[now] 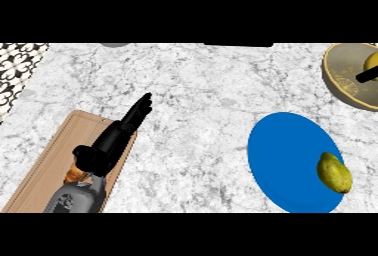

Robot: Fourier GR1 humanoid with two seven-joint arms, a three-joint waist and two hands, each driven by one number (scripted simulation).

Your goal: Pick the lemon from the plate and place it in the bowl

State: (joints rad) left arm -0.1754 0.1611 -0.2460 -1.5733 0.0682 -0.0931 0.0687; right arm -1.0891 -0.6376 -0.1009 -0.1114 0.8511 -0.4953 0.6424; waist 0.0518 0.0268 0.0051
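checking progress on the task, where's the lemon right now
In the head view the lemon lies in the tan bowl in the upper right corner.

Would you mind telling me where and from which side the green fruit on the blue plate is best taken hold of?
Probably across its narrow middle, coming from above. The green fruit lies flat near the right rim of the blue plate, long axis roughly up-down in view, so fingers and thumb should close on its left and right flanks. Its ends taper, so they would likely slip.
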